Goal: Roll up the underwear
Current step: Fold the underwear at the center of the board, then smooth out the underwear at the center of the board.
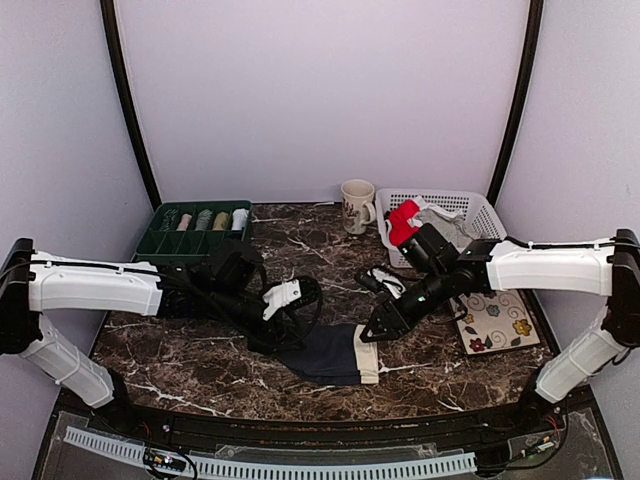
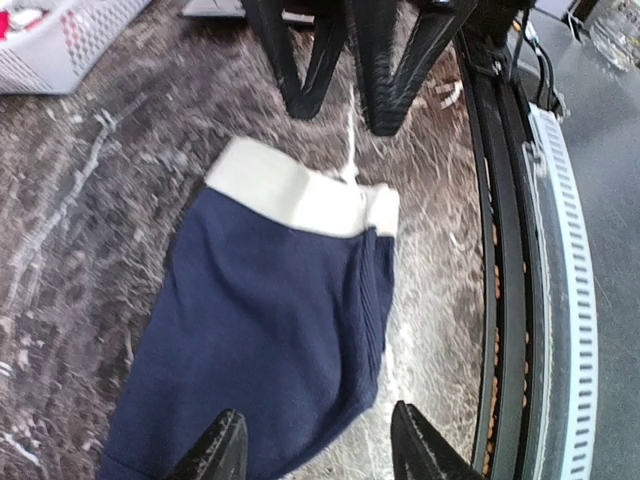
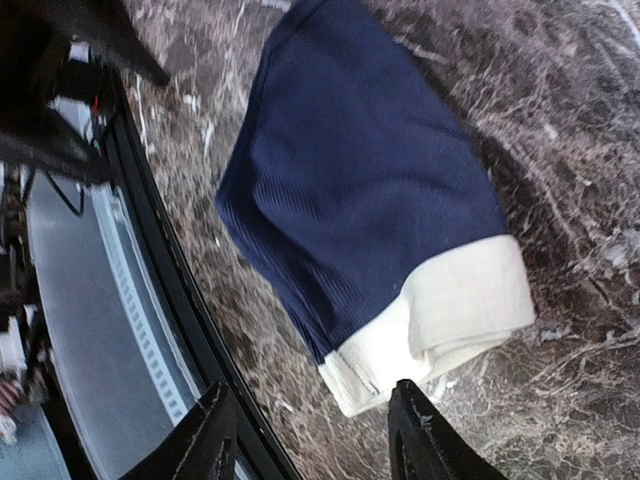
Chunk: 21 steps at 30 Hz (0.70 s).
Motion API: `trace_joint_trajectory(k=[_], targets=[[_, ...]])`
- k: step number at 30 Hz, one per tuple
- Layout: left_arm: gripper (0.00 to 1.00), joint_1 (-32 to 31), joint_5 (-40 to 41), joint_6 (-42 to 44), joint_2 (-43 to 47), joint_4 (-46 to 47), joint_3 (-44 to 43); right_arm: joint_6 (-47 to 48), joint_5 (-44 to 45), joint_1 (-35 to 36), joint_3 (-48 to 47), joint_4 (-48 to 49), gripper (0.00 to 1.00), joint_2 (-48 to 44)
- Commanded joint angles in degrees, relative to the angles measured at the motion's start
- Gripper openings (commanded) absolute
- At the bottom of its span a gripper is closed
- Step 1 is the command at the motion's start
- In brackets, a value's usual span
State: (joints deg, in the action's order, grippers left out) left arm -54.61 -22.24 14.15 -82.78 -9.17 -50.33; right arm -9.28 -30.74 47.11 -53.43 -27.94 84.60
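Though you may hunt for labels, none reads: navy underwear [image 1: 328,354] with cream waistband lies flat on the marble desk [image 1: 200,365]; both jaws stand apart, holding nothing.

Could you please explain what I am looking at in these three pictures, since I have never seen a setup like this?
These are two robot arms bolted at the near edge of a marble-patterned table. The wide picture comes from a fixed camera above and behind them; the other two come from cameras on each wrist, looking past that arm's own two fingers.

In the middle lies navy underwear with a cream waistband, folded flat on the table. The left gripper and right gripper hover at either end of it, both open, holding nothing.

At the back stand a green tray of rolled items, a mug and a white basket holding more clothes, including a red garment. A flowered mat lies on the right.
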Motion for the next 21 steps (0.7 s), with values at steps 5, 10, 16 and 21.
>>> trace_joint_trajectory(k=[5, 10, 16, 21], targets=[[0.45, -1.3, 1.4, -3.7, -3.4, 7.8, 0.2, -17.5, -3.7, -0.4, -3.2, 14.9, 0.42, 4.7], [0.41, -2.6, 2.0, -2.7, -8.2, 8.9, -1.4, -19.5, -3.6, -0.3, -4.1, 17.2, 0.34, 10.1], [0.37, -4.0, 2.1, -2.3, -12.9, 8.6, -1.7, -16.5, -0.7, -2.2, -0.9, 15.1, 0.21, 13.9], [0.35, -4.4, 1.3, -2.0, -13.6, 8.3, 0.9, -11.8, 2.0, -5.0, 1.8, 14.2, 0.17, 17.1]])
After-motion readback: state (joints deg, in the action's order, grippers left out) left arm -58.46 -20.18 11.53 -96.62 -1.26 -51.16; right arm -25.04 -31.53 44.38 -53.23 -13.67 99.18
